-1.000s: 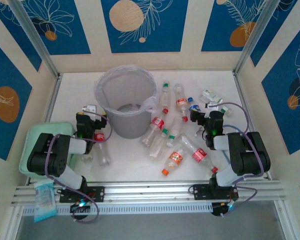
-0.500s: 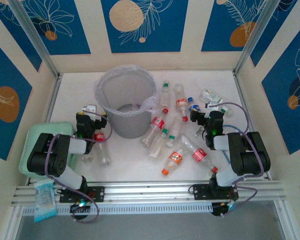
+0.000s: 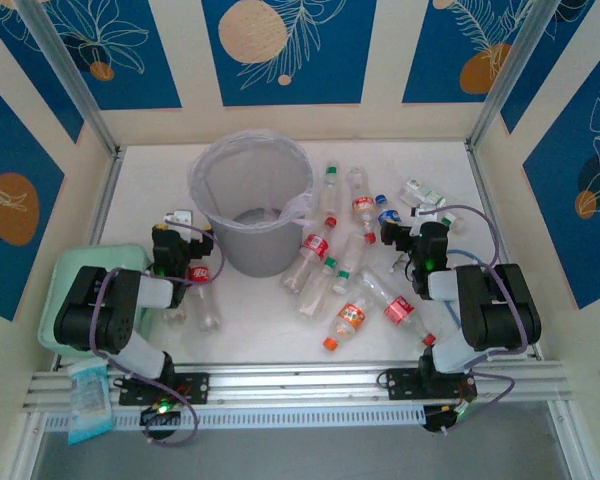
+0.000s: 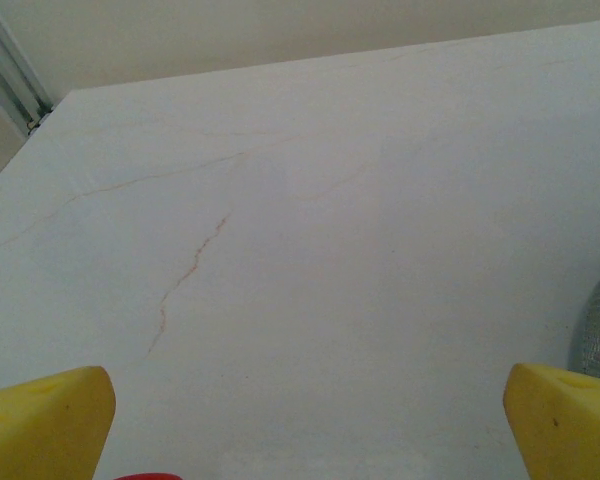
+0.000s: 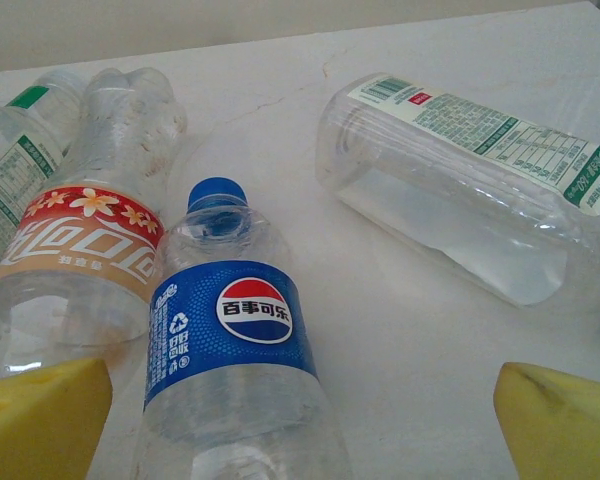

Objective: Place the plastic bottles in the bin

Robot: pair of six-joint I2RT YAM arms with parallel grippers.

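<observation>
Writing: the Pepsi roundel and the characters 百事可乐 are read on the blue label of a blue-capped bottle (image 5: 235,340). Cream script is seen on the red band of a red-banded bottle (image 5: 85,250) just beside it. Small print and a barcode are carried on the white-and-green label of a third bottle (image 5: 460,170), too small to be read.
Right side: the right pincer (image 5: 300,430) is spread wide and nothing is gripped. The blue-capped bottle is seen lying between its yellow fingertips (image 5: 40,415).
Left side: the left pincer (image 4: 300,425) is spread wide and nothing is held. The bare worktop (image 4: 310,220) is faced.
Bottles: the plastic bottles (image 3: 316,250) are scattered lying on the worktop to the right of the bin (image 3: 252,250). Two bottles are found to its left.
Bin: it is stood upright towards the far middle of the worktop.
Materials: the bottles are clear, thin and ribbed. The bin is round, grey and translucent, and lined with a clear bag. The worktop is white and smooth, with thin brown veins.
</observation>
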